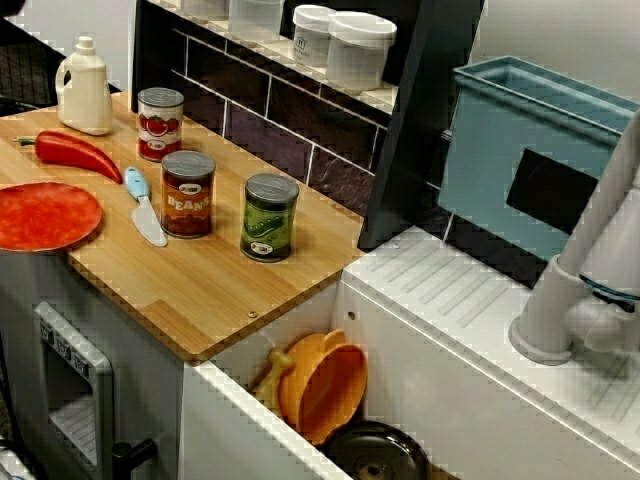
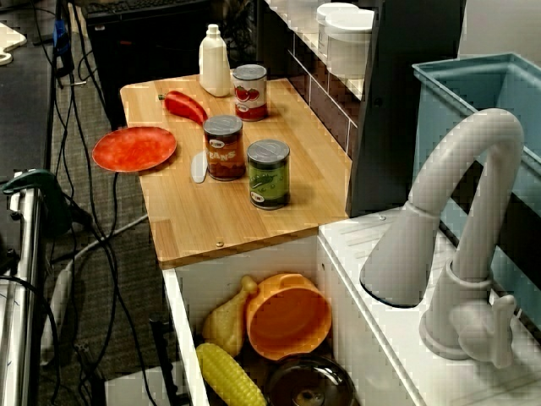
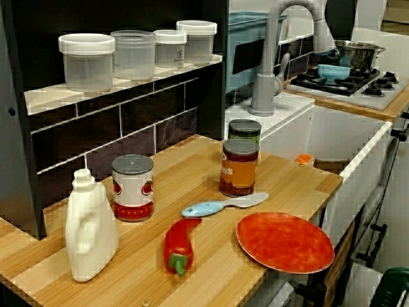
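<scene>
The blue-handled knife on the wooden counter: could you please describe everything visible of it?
The knife has a light blue handle and a broad, rounded, pale grey blade; it looks plastic. It lies flat on the wooden counter, between the red plate and the beans can, blade by the can's base, handle end near the red pepper. Whether it touches either is unclear.

plate red-org | pepper red, grn stem | knife hdl lt-blue | bottle cream | pan prob. blk
</scene>
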`<state>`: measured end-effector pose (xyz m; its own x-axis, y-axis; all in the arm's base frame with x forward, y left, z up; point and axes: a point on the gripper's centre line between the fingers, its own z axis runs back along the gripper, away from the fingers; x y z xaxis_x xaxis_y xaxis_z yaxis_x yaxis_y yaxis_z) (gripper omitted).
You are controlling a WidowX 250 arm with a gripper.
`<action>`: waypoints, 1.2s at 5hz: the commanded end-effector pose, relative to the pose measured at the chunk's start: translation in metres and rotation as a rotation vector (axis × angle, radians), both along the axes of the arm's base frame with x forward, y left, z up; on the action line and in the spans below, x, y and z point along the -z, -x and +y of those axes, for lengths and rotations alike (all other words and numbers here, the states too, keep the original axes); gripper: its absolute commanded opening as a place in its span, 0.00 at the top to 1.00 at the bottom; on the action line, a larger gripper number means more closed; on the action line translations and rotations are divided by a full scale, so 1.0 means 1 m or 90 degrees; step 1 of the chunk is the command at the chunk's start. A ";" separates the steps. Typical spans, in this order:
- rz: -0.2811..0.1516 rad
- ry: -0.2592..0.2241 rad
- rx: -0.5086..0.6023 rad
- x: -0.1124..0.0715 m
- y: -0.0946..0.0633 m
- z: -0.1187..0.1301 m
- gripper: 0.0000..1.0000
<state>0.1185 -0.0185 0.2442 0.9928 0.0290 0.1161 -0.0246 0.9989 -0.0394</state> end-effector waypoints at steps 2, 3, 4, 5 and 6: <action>0.022 -0.023 0.029 0.016 -0.032 0.019 0.00; 0.027 -0.056 0.044 0.033 -0.065 0.046 0.00; 0.025 -0.087 0.031 0.039 -0.082 0.071 0.00; 0.024 -0.114 0.054 0.054 -0.091 0.092 0.00; 0.032 -0.127 0.051 0.071 -0.099 0.107 0.00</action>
<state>0.2159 0.0854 0.1662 0.9969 -0.0645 0.0455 0.0573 0.9878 0.1448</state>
